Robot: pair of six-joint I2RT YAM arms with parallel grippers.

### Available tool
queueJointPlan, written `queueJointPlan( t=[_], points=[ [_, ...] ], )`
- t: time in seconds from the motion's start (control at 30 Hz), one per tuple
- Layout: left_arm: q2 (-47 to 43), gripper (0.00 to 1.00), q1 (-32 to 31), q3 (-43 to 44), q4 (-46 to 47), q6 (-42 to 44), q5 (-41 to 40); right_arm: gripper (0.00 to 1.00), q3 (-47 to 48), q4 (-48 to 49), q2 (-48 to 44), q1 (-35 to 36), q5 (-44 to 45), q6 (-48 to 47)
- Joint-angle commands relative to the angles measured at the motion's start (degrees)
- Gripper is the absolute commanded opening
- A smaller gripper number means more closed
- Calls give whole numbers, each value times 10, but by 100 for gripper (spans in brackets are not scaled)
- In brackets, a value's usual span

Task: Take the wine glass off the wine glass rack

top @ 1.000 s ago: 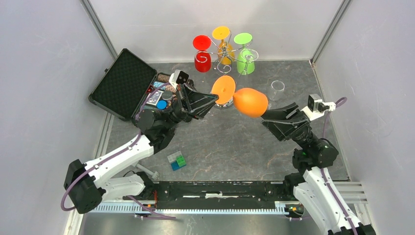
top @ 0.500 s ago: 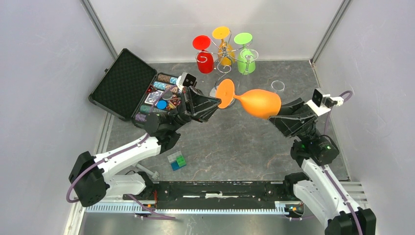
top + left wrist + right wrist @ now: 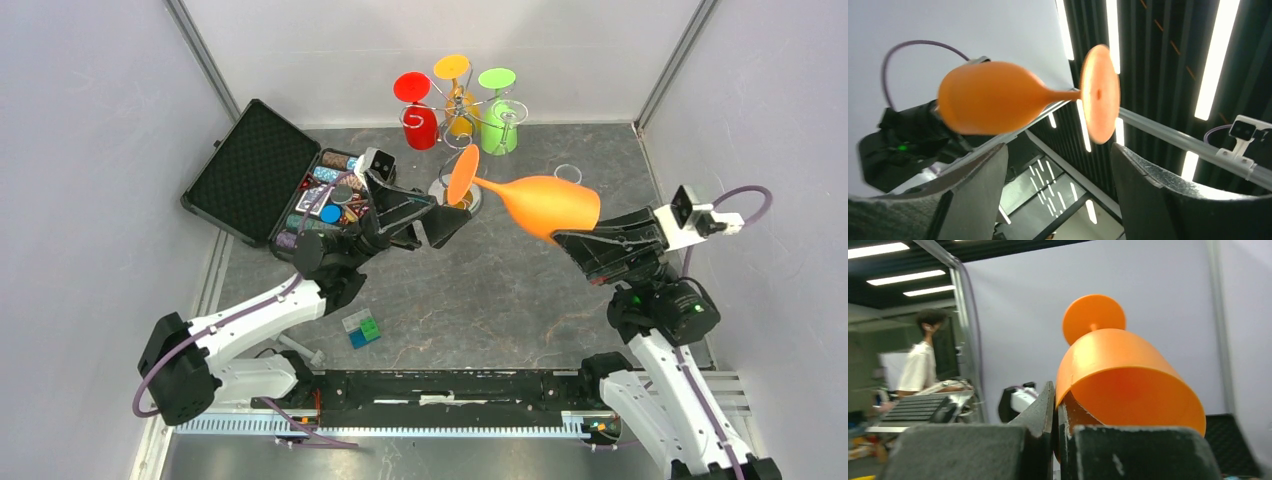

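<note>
Orange wine glass is lying sideways in the air above the table, off the arms of the wine glass rack. The rack is standing at 12 o'clock on the table, with a red glass, a yellow glass and a green glass hanging on it. The right gripper is clamping the bowl's rim at the glass's 4 o'clock end, and the foot is pointing toward 10 o'clock. The left gripper is sitting at 7 o'clock of the foot, jaws spread, gripping nothing.
</note>
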Motion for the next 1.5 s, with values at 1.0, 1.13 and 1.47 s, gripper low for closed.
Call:
queueJointPlan(
  t=[1.0,1.13,1.47],
  points=[
    [-193,100,188,55,-817,681,-90,0,558,-1229,242,-15,612,-797],
    [-204,100,188,58,-835,704,-119,0,524,-1229,271,-54,582,-790],
    [-217,100,189,52,-841,733,-139,0,454,-1211,323,-161,427,-792]
  ],
)
